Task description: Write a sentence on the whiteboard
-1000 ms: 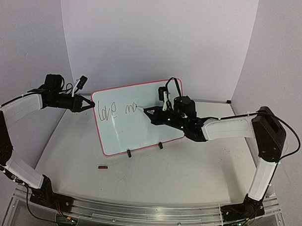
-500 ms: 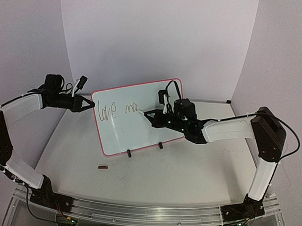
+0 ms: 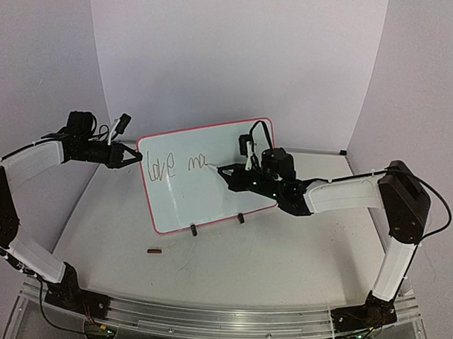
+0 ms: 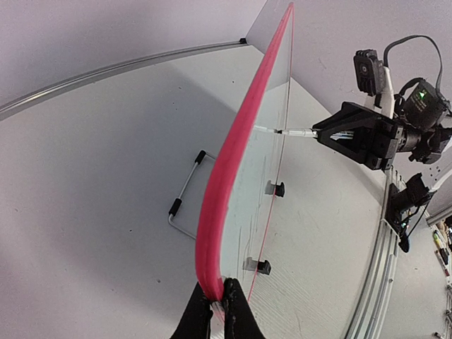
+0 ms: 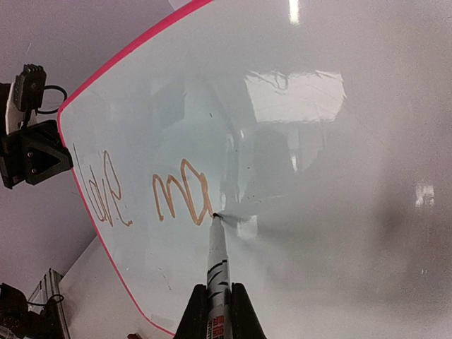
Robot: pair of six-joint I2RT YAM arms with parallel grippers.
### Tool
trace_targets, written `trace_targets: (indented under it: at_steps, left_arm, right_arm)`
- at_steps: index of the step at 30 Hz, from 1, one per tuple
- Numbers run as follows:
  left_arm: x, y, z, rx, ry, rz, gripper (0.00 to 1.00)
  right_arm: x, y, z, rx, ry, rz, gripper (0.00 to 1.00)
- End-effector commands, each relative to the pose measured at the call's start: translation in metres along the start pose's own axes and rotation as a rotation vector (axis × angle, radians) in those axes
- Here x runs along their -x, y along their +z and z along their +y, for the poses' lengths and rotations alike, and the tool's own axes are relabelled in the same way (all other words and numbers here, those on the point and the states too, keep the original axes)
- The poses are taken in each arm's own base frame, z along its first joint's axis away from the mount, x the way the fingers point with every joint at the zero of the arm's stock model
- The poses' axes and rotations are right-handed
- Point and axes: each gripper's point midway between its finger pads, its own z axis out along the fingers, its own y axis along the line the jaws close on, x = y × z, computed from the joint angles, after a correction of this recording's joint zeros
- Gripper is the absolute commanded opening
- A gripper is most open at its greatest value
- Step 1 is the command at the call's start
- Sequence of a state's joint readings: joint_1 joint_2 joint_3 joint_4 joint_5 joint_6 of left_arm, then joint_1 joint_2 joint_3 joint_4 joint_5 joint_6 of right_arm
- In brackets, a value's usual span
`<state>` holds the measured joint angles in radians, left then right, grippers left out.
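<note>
The whiteboard point(image 3: 207, 202) stands tilted on the table, white with a red-pink frame. My left gripper point(image 3: 137, 158) is shut on its upper left edge; in the left wrist view the jaws point(image 4: 221, 305) pinch the red frame point(image 4: 233, 169). My right gripper point(image 3: 226, 170) is shut on a white marker point(image 5: 217, 258), and the marker's tip touches the board just right of the writing. The sentence point(image 3: 174, 166) reads "love ma" in thin strokes. The right wrist view shows "love" point(image 5: 106, 191) and "ma" point(image 5: 180, 194) on the glossy whiteboard point(image 5: 339, 176).
Two black clip feet point(image 3: 193, 229) point(image 3: 240, 217) hold the board's lower edge. A small dark red cap point(image 3: 154, 250) lies on the table in front of the board. A wire stand point(image 4: 185, 191) sits behind the board. A metal rail point(image 3: 206, 317) runs along the near edge.
The marker tip has moved a little to the right on the board, and an "a" now follows the "m". The left gripper and the board have not moved.
</note>
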<state>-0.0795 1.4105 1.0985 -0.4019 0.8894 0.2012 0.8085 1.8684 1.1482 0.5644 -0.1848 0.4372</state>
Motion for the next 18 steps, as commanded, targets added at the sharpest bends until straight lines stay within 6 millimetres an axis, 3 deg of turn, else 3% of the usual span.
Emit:
trace_targets:
  at_steps: [1, 8, 12, 18]
  left_arm:
    - [0.003, -0.001, 0.007, 0.046, 0.033, 0.014, 0.00]
    - [0.004, -0.002, 0.006, 0.046, 0.035, 0.011, 0.00]
    - [0.005, -0.003, 0.006, 0.050, 0.037, 0.009, 0.00]
    - [0.006, -0.004, 0.005, 0.050, 0.039, 0.007, 0.00]
  right_arm:
    - [0.017, -0.010, -0.017, -0.095, -0.010, -0.048, 0.00]
    - [0.024, -0.015, 0.001, -0.020, -0.029, -0.040, 0.00]
    - [0.029, -0.029, 0.015, 0.033, -0.034, -0.039, 0.00]
    - [0.039, -0.039, 0.017, 0.029, -0.027, -0.066, 0.00]
